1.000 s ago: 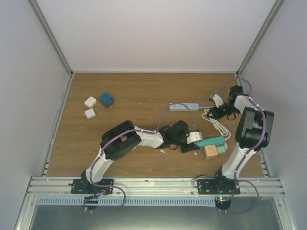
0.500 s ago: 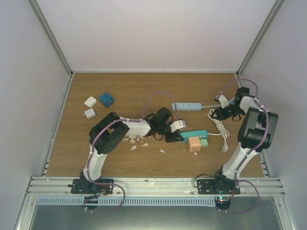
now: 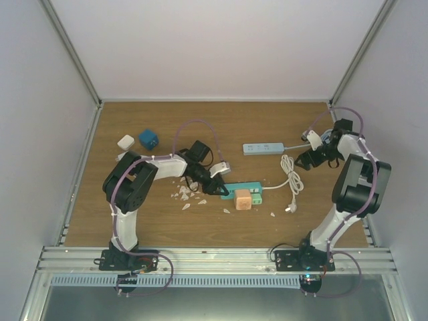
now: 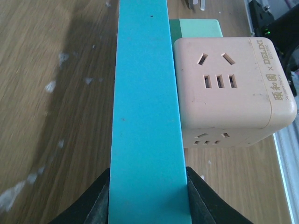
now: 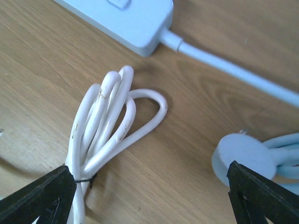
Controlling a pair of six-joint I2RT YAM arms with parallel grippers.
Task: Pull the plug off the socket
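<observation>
Holding the socket: the left gripper (image 3: pixel 215 180) (image 4: pixel 148 201) has its jaws closed about two thirds of the way on the near end of the teal socket strip (image 3: pixel 244 189) (image 4: pixel 142 93), one black finger pressed against each long side.
Plug's look: the peach cube plug (image 3: pixel 242 199) (image 4: pixel 229 88) has rounded edges, outlet slots on its faces and printed lettering down one side.
Plug's place: it is seated against the strip's side, just past the left fingertips, mid-table in the top view; a mint-green block (image 4: pixel 194 30) sits on the strip right behind it.
Change, strip: a second ago the strip and cube lay further right, near the right arm's base; now they sit nearer the table's centre, the cube still attached.
Change, cable: the white cable bundle (image 3: pixel 292 175) (image 5: pixel 100 126) has shifted left along with the strip.
Change, right jaws: closed a second ago, they now stand wide apart.
Left arm: folded back on itself, elbow to the left, forearm reaching right and low over white chips (image 3: pixel 184 195).
Right arm: stretched to the far right edge, the right gripper (image 3: pixel 309 159) (image 5: pixel 149 200) holding nothing and hanging above the cable bundle, beside the pale blue strip (image 3: pixel 261 148) (image 5: pixel 131 21).
</observation>
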